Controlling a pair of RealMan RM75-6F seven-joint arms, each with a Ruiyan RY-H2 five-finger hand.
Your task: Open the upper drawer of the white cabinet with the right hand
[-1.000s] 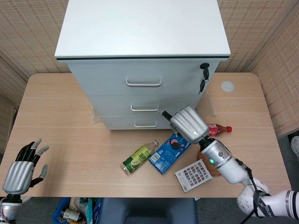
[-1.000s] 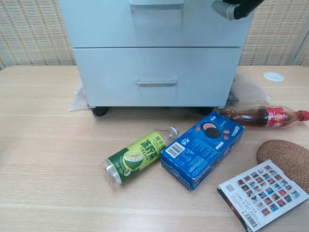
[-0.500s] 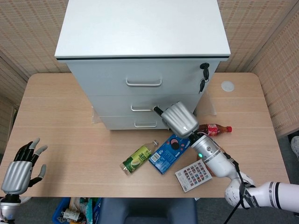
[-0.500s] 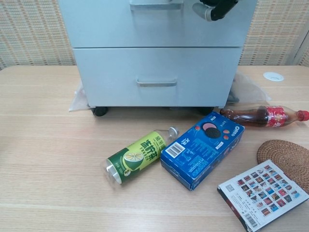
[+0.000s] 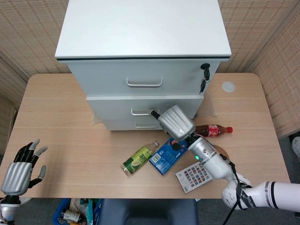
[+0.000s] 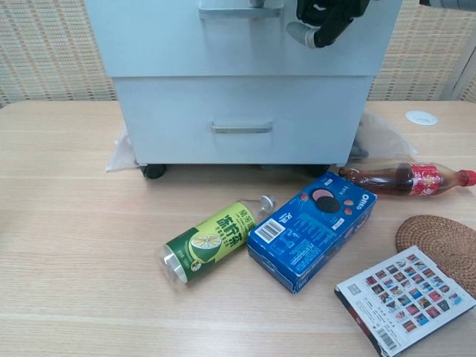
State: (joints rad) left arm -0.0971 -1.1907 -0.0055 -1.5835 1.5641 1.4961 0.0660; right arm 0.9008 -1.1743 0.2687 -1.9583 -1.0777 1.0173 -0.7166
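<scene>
The white cabinet (image 5: 140, 28) stands at the back of the table with three drawers. Its upper drawer (image 5: 103, 78) is flush, with a silver handle (image 5: 144, 84) and keys (image 5: 205, 70) at its right. My right hand (image 5: 176, 122) is lower down, at the middle drawer (image 5: 110, 104), with a finger hooked on that drawer's handle (image 5: 140, 112). The middle drawer front stands slightly forward of the others. In the chest view the right hand (image 6: 327, 15) shows curled at the top edge, right of the handle (image 6: 240, 10). My left hand (image 5: 21, 166) hangs open at the table's near left corner.
In front of the cabinet lie a green tea bottle (image 6: 208, 242), a blue Oreo box (image 6: 312, 227), a cola bottle (image 6: 405, 178), a woven coaster (image 6: 442, 242) and a printed booklet (image 6: 405, 301). A white disc (image 5: 228, 86) sits at the back right.
My right hand moved left to the middle drawer's handle and drew back; that drawer front now stands slightly out. The left hand stayed put.
</scene>
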